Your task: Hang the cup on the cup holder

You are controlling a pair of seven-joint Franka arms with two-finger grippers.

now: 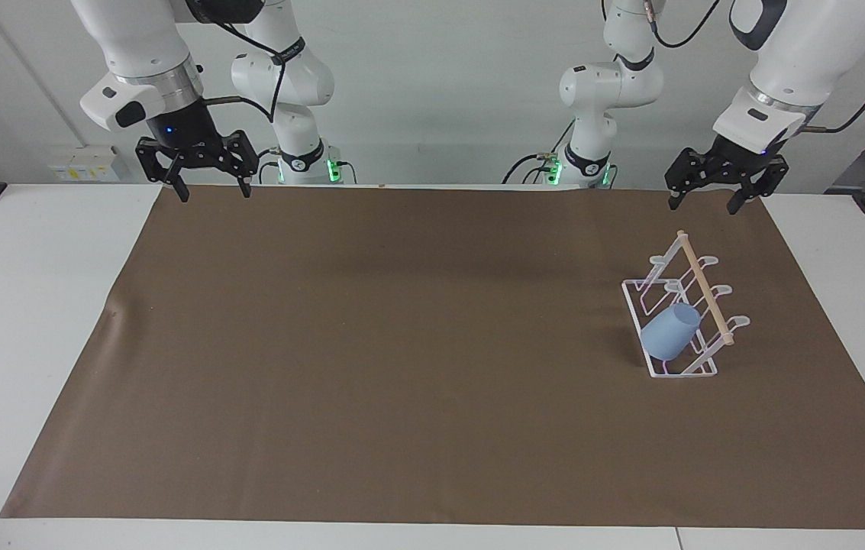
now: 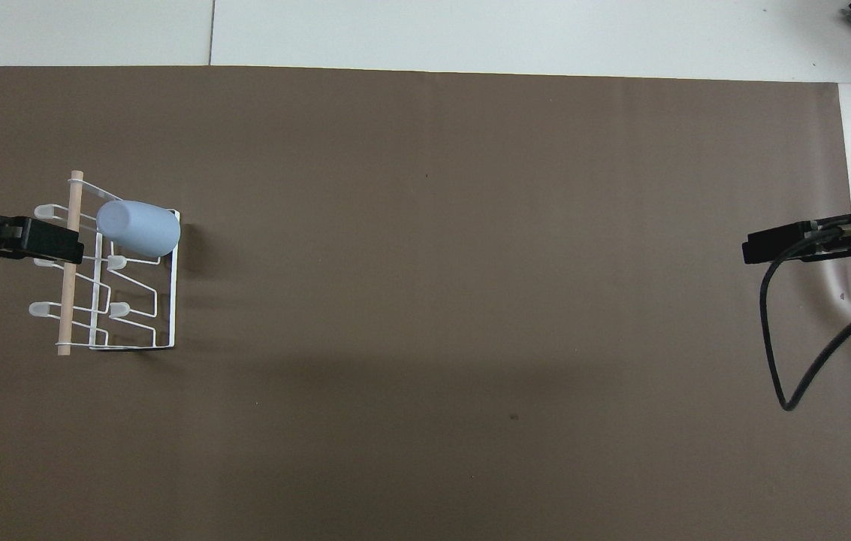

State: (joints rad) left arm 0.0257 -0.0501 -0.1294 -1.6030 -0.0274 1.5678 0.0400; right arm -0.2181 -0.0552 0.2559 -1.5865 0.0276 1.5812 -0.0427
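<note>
Both grippers hang in the air well in from the robots' edge of the brown mat (image 1: 401, 344), one toward each end. The left gripper (image 1: 709, 201) is high above the rack at the left arm's end, its fingers spread wide and holding nothing. The right gripper (image 1: 212, 189) is over the middle of the right arm's end, also wide open and empty.

Beneath the left gripper, near the left arm's end of the mat, stands the rack (image 1: 661, 370) (image 2: 170, 315), a slanted white wire frame with a wooden rod (image 1: 703, 286) (image 2: 68, 293) along its top. The cup (image 1: 669, 331) (image 2: 138, 228) hangs tilted on a prong at the rack's end farthest from the robots, its base toward the rod. Neither gripper touches it.
</note>
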